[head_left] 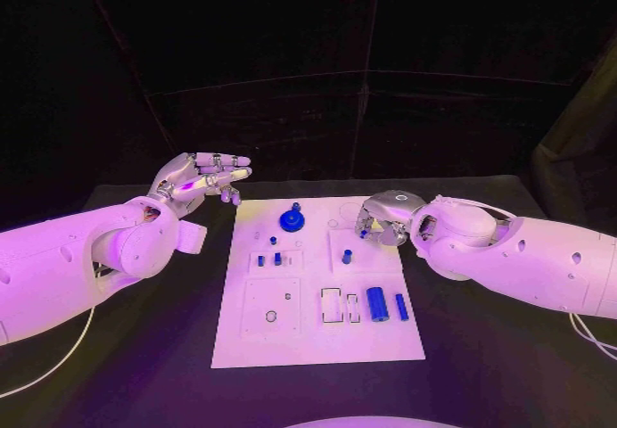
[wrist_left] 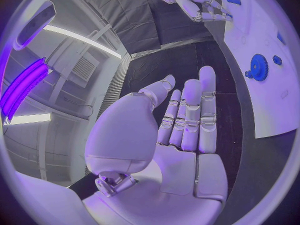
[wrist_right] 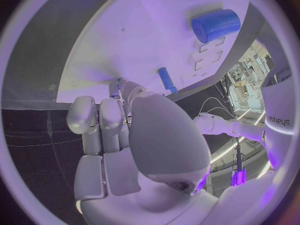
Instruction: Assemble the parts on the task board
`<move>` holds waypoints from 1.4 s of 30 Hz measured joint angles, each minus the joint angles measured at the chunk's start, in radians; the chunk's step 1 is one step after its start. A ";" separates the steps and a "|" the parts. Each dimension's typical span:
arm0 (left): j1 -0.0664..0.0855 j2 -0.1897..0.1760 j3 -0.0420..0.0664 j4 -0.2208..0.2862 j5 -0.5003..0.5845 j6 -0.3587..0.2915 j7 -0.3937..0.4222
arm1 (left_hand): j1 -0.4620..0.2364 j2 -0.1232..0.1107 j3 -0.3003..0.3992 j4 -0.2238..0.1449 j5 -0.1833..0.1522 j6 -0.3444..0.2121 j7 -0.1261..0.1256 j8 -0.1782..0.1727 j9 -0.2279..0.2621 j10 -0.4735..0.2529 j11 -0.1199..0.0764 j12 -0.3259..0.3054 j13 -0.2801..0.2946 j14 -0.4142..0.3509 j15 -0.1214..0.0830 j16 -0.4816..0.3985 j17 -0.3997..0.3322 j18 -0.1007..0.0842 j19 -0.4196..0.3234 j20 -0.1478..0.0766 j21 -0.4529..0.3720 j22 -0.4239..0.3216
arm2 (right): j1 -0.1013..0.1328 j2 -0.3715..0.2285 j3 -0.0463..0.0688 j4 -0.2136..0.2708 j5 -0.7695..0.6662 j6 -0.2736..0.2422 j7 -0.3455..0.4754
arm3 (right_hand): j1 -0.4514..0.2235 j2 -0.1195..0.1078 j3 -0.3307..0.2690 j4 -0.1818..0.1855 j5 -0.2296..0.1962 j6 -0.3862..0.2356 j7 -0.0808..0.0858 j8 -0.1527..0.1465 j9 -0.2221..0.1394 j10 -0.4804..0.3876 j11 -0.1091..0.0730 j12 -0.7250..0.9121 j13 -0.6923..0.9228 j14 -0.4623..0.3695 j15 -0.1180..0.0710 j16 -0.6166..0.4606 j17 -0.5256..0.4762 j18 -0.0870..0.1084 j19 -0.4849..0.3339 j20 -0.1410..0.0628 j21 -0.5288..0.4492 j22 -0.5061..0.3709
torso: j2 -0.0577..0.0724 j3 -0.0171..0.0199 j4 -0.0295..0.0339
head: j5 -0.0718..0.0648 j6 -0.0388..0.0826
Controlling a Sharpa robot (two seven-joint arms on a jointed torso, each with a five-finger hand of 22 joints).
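The white task board (head_left: 315, 334) lies in the middle of the table. On it are a blue gear (head_left: 292, 219), small blue pegs (head_left: 273, 240) (head_left: 346, 257), a thick blue cylinder (head_left: 378, 303) and a slim blue bar (head_left: 401, 307). My right hand (head_left: 386, 218) hovers low over the board's far right part, fingers curled down, pinching a small blue peg (head_left: 364, 234) at its fingertips (wrist_right: 116, 87). My left hand (head_left: 203, 178) is raised beside the board's far left corner, fingers straight and close together, holding nothing. The left wrist view shows the gear (wrist_left: 259, 67).
Two short blue pegs (head_left: 269, 260) stand in a block on the board's left half, and rectangular slots (head_left: 340, 305) lie beside the cylinder. Black table surface surrounds the board on all sides. A white cable (head_left: 52, 361) runs along the near left.
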 measured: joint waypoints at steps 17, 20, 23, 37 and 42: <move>0.000 -0.002 0.000 -0.019 0.001 -0.007 0.000 | 0.000 0.000 -0.002 -0.002 0.000 0.000 0.000 0.004 0.000 -0.003 -0.003 0.004 0.000 -0.006 0.001 0.000 -0.004 0.000 0.000 0.000 -0.004 -0.003 | 0.000 -0.067 0.001 0.094 0.012 -0.123 0.004 | -0.072 -0.027 0.094 -0.059 0.000 0.000 0.000 0.000 0.000 0.000 0.000 -0.008 -0.001 0.000 0.000 0.012 -0.001 -0.016 0.010 0.003 0.020 0.032 | -0.001 -0.0010 0.0000 | 0.001 0.004; 0.000 -0.002 0.000 -0.019 0.001 -0.009 0.000 | 0.000 0.000 -0.003 -0.003 0.000 0.000 0.000 0.004 0.000 -0.004 -0.004 0.004 0.000 -0.007 0.000 0.000 -0.004 0.000 0.000 0.000 -0.004 -0.003 | 0.000 -0.083 0.001 0.135 0.020 -0.139 0.006 | -0.072 -0.028 0.098 -0.063 0.000 0.000 0.000 0.000 0.000 0.000 0.000 -0.008 -0.001 0.000 0.000 0.012 0.000 -0.016 0.011 0.004 0.023 0.036 | -0.001 -0.0010 0.0000 | 0.005 0.005; 0.000 -0.001 0.000 -0.020 0.003 -0.010 0.000 | 0.000 0.000 -0.003 -0.003 0.000 0.000 0.000 0.004 0.000 -0.004 -0.004 0.004 0.000 -0.007 0.000 0.000 -0.004 0.000 0.000 0.000 -0.004 -0.003 | 0.000 -0.084 0.001 0.178 0.030 -0.153 0.010 | -0.077 -0.033 0.104 -0.068 0.003 0.000 0.000 0.000 0.000 0.000 0.000 -0.010 -0.001 0.000 0.000 0.016 0.001 -0.016 0.015 0.006 0.027 0.040 | -0.001 -0.0012 0.0000 | 0.012 0.004; 0.000 0.004 0.000 -0.015 0.010 -0.015 0.000 | 0.000 0.000 -0.003 -0.003 0.000 0.000 0.000 0.004 0.000 -0.004 -0.004 0.004 0.000 -0.007 0.000 0.000 -0.004 0.000 0.000 0.000 -0.004 -0.003 | -0.021 0.024 0.001 0.251 0.059 -0.163 0.033 | -0.086 -0.031 0.108 -0.074 0.006 0.003 0.003 0.000 -0.001 0.000 0.000 -0.012 -0.001 0.000 0.000 0.016 0.000 -0.015 0.018 0.004 0.027 0.041 | -0.001 -0.0040 0.0025 | 0.057 -0.017; 0.000 0.010 0.000 -0.015 0.011 -0.016 0.000 | 0.000 0.000 -0.003 -0.003 0.000 0.000 0.000 0.004 0.000 -0.004 -0.004 0.004 0.000 -0.007 0.000 0.000 -0.004 0.000 0.000 0.000 -0.004 -0.003 | -0.061 0.077 0.001 0.238 0.061 -0.147 0.039 | -0.086 -0.031 0.108 -0.074 0.006 0.003 0.003 0.000 0.000 0.000 0.000 -0.012 -0.001 0.000 0.000 0.016 0.000 -0.015 0.018 0.004 0.027 0.042 | 0.000 -0.0049 0.0001 | 0.075 -0.026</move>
